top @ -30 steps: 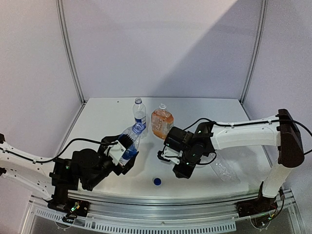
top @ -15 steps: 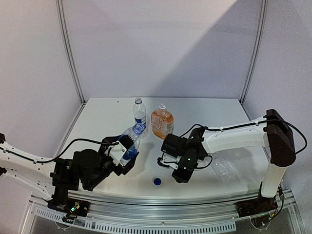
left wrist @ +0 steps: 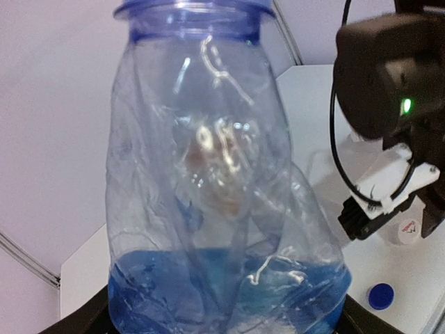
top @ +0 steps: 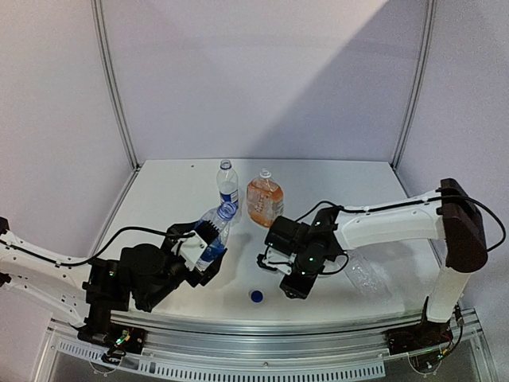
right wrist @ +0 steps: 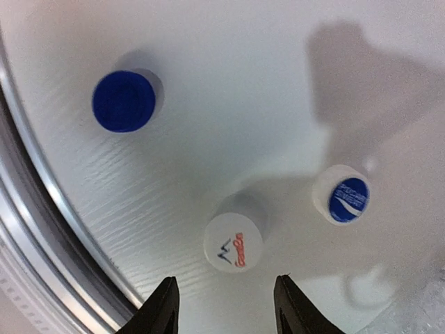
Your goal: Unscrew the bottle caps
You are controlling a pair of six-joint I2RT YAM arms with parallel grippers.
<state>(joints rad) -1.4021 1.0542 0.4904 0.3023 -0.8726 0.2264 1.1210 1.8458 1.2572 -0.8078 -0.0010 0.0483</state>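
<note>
Letting go of a cap: your right jaws have spread apart and hold nothing.
The white cap [right wrist: 233,243] lies on the desk [right wrist: 243,83] just under them, near a blue cap [right wrist: 124,101] and a blue-logo cap [right wrist: 341,194], so three caps seem off. Your left jaws stay clamped round the crushed bottle [left wrist: 222,209], held tilted above the desk.

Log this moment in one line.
left end effector: shut on crumpled bottle | right end effector: open, empty, near red-logo cap | also loose on table: blue cap, blue-logo cap
</note>
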